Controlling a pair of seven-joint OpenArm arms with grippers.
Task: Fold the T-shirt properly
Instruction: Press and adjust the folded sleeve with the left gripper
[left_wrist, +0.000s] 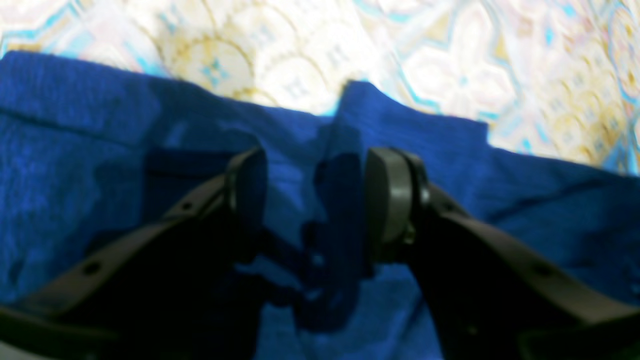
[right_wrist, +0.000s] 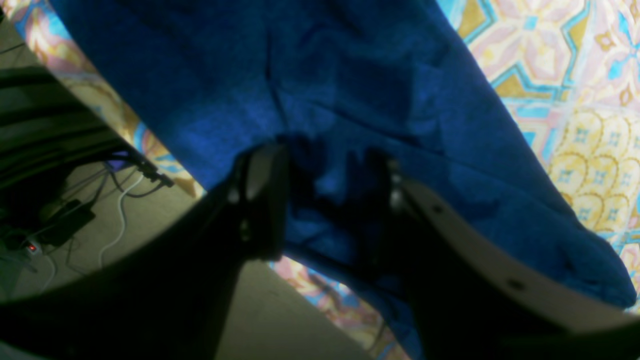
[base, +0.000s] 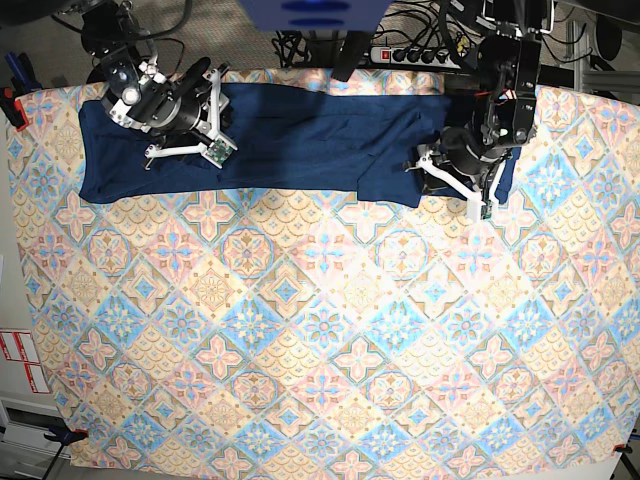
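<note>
The dark navy-blue knit T-shirt (base: 300, 140) lay lengthwise between both arms; left gripper (left_wrist: 315, 195) and right gripper (right_wrist: 330, 200) stood spread over cloth.

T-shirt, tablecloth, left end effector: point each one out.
T-shirt (base: 300, 135), base view, flat middle of the fabric.
Tablecloth (base: 320, 340), base view, bare patterned area.
Left end effector (left_wrist: 315, 192), left wrist view, midway between fingertips.
</note>
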